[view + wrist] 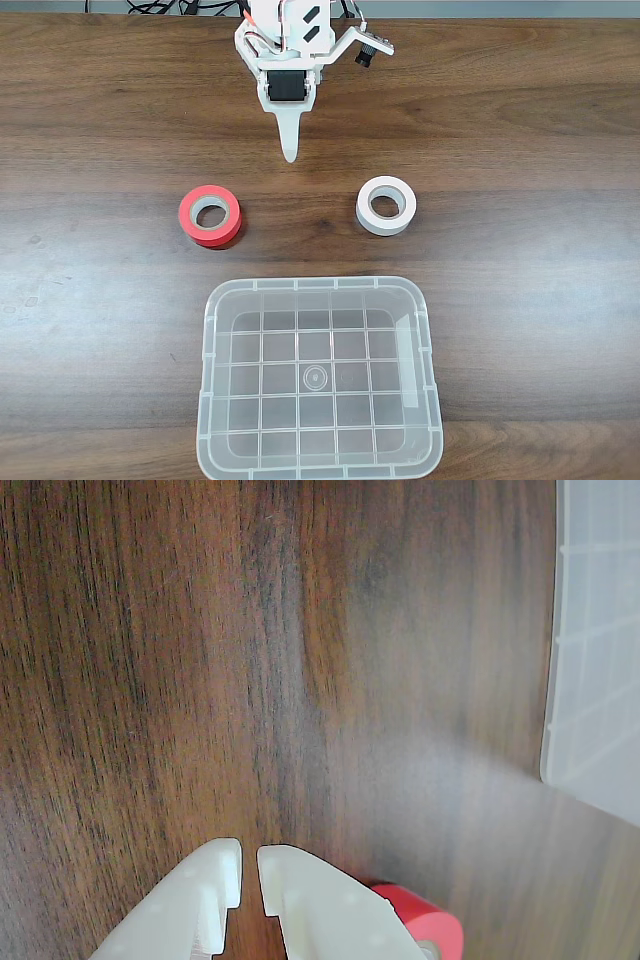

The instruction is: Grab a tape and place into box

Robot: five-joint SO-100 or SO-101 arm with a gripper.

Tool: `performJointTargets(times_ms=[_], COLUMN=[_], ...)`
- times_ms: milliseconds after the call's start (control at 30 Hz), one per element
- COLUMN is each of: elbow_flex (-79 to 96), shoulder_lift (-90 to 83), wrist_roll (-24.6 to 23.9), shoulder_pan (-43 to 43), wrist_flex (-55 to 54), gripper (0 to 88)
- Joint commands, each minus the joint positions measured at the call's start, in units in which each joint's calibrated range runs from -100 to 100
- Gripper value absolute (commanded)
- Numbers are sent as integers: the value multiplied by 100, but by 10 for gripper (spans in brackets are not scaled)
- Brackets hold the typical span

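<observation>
Nearest the fixed camera sits the large clear rectangular plastic box (322, 378), with rounded corners, a thick rim and a square grid moulded into its bottom; nothing lies inside it. It rests on the dark wood-grain counter (520, 120) at the lower middle of that view. Beyond it, two rolls lie flat on the counter, well apart from each other. The small white ring-shaped roll of tape (386, 205) is to the right in the fixed view, its wide round hole facing up, near the box's far right corner but not touching it. The red-orange roll of tape with a grey core (211, 215) is to the left, also clear of the box.

At the top middle of the fixed view the white arm reaches in, and its claw (290, 150) points down toward the counter, between the two rolls and farther back than both. In the wrist view the claw (250, 872) holds nothing: its two pale fingers (205, 890) stand almost together, with only a narrow slit between the tips. The red-orange roll peeks out beside the right finger there, and the clear box shows at the right edge.
</observation>
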Motion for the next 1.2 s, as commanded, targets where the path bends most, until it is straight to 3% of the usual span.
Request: performJointTargets(times_ms=[0,800,1167], elbow_flex=[-135,-135,-118], shoulder_lift=[-63,-79,-55], wrist_roll=[-31,-21,-21], shoulder_pan=[-3,-61,-1590], wrist_flex=[17,-17,-163], gripper=[13,13,13])
